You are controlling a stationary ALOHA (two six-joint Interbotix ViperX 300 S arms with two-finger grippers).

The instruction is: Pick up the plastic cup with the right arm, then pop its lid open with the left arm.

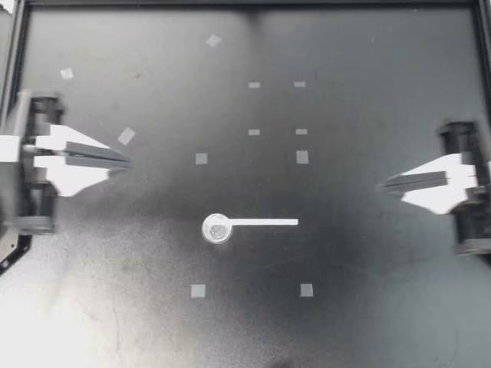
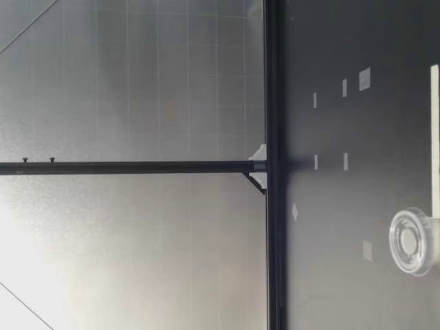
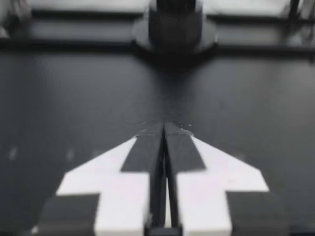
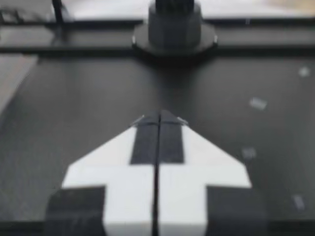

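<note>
Both arms are waiting at the sides while the lidded plastic cup with its white strip is lying alone in the middle of the surface [image 1: 368,322]. The cup [image 1: 217,228] is closed by a clear lid and its white strip [image 1: 265,222] is running flat away from the cup toward my right arm's side. 4 tape squares [image 1: 198,290] are framing the cup, all apart from it.

My left gripper [image 1: 124,162] is sitting well apart from the strip on the cup side. My right gripper [image 1: 382,185] is sitting well apart on the strip-end side. Neither is touching anything.

The wrist cameras are showing the left fingers [image 3: 147,147] pressed together with a hairline between them. The right fingers [image 4: 145,142] are pressed together too, gripping nothing.

My judgement is that a clean pick is asking for the fingers to part first, then come down with 1 on each long edge of the strip. It is lying thin and flat and offering little to bite. Gripping close to the cup looks steadier than the far tip, where the cup's weight could swing it. From table height the cup [image 2: 411,241] is showing a clear, shallow lid resting level.

On pose, both arms are reaching inward, each gripper angling slightly toward the cup
</note>
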